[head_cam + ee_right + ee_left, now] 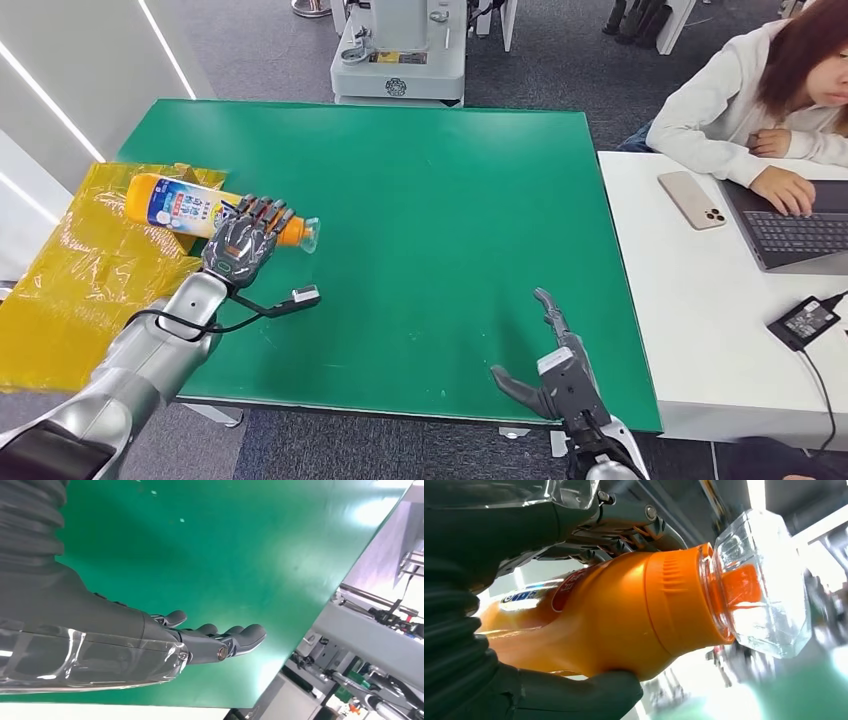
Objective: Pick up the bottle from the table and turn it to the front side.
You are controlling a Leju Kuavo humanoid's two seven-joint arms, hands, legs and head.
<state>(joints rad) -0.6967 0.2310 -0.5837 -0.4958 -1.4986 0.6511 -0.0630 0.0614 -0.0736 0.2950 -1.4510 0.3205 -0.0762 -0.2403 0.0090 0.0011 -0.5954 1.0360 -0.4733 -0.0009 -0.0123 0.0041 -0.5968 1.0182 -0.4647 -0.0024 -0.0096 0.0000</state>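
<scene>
The left robot hand (243,243) grips the orange bottle (185,208) around its neck end, fingers (266,212) wrapped over the top of it and the thumb (589,695) pressed under the shoulder, as the left wrist view shows. The bottle lies nearly level, its long axis running across the left side of the green desk (430,220) — the base toward the desk's left edge, over the yellow plastic sheet (80,270), and the clear cap (309,234) pointing toward the middle of the desk and tilted slightly down. Its blue-and-white label (182,208) faces up toward the head camera. The bottle is held up above the sheet.

The right robot hand (550,375) holds nothing — its fingers (240,635) are apart and stretched out, thumb (515,388) to the side, near the front edge of the desk and well apart from the bottle.

To the right stands a white desk (690,330) with a phone (691,199), a laptop (795,232) and a black power adapter (806,320). A person (760,90) in a white top sits at it, one hand (785,188) on the laptop.
</scene>
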